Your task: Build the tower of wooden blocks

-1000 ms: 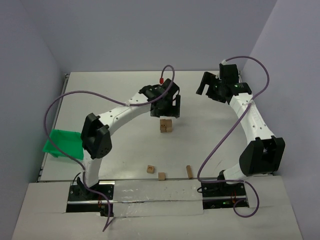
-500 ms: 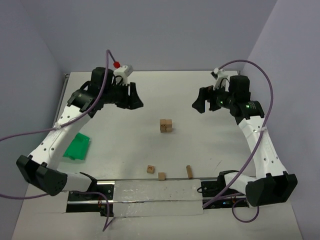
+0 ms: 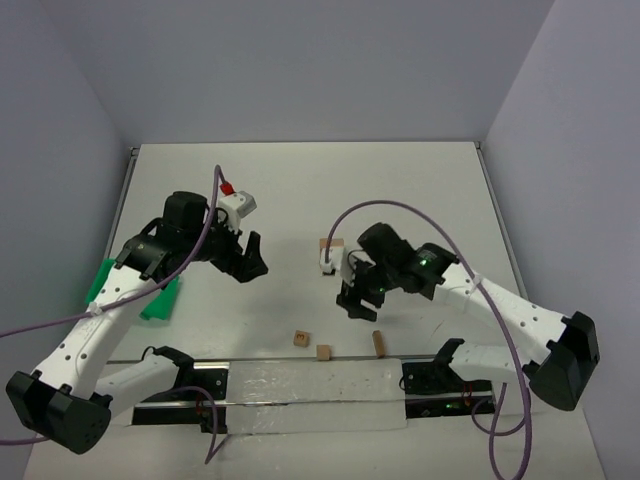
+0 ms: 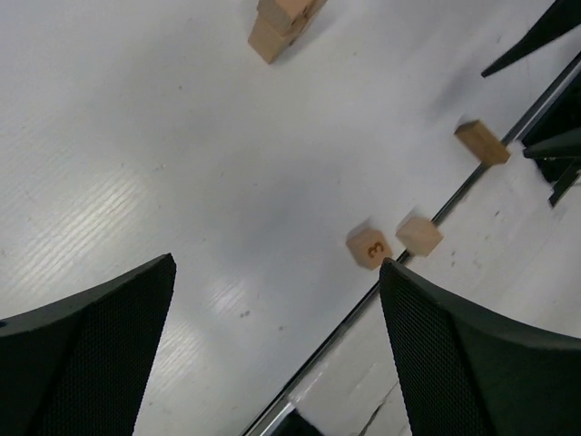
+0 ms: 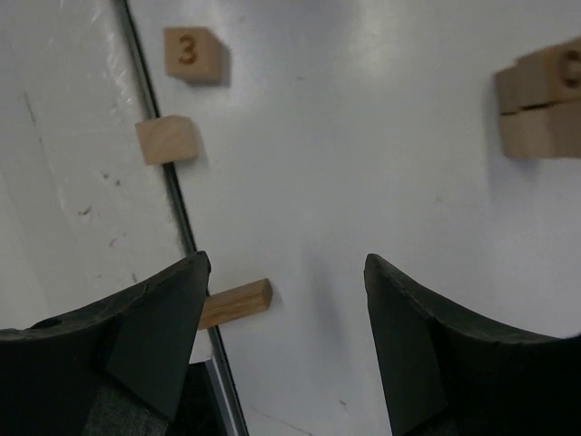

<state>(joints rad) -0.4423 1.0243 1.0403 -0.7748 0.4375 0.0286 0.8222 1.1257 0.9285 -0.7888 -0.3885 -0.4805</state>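
The tower [image 3: 330,246] sat mid-table, a low clump of tan cubes, its right side partly hidden behind the right arm in the overhead view. Nearer the arm bases, three loose pieces lay strung along the front seam of the table [image 3: 420,190]: the block marked 3 [image 3: 300,339], a plain block [image 3: 323,352] just beside it, and, further right, an oblong block [image 3: 378,343].

The plain block looked like the piece in play. The right gripper [image 3: 358,303] hung just above and beyond it, jaws apart with nothing between them. In the right wrist view the block lay beyond one finger [image 5: 154,336], off to the side of the gap rather than centred in it. So a grab would probably have called for a sidestep toward the seam.

The left gripper [image 3: 245,262] hovered well left of the tower, near the green tray [image 3: 103,281], fingers spread wide and empty. It was the farther arm from every loose piece, so this pick looked like the right arm's job.
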